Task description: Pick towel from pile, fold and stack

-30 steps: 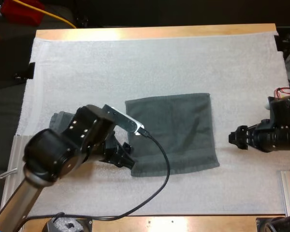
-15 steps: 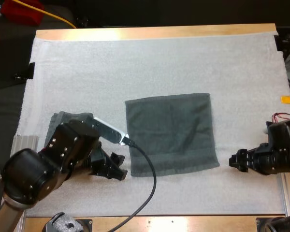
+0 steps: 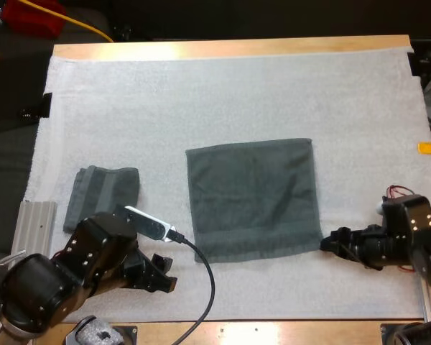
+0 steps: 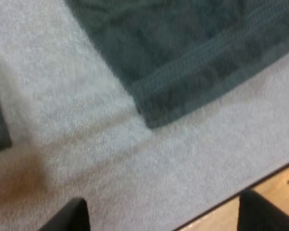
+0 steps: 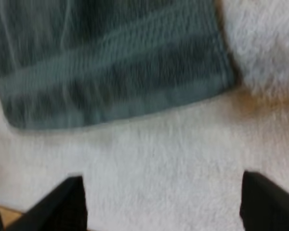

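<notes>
A: Nearest entry?
B: Logged left claw high over the mat by its near edge, fingers spread wide and gripping nothing. Sat just short of the near-left corner of the flat towel.
A: Next out?
B: Entered right claw just beside the near-right corner of the same towel, likewise spread and empty, pointed at the hem.
A: And the cloth itself?
B: Listed flat towel mid-mat, dark grey-green, with a hemmed band along the near side. Judged light, limp, grippy terry, not fragile. Expected to sag and drag if lifted from one point. Recommended pinching both near corners on the thicker hem, one per claw, deep enough to catch cloth and not the mat beneath.
A: Farther back?
B: Noted folded towel at the left, apart from the flat one, taken for the stack. Beyond, mat up to the far edge of the bench.
</notes>
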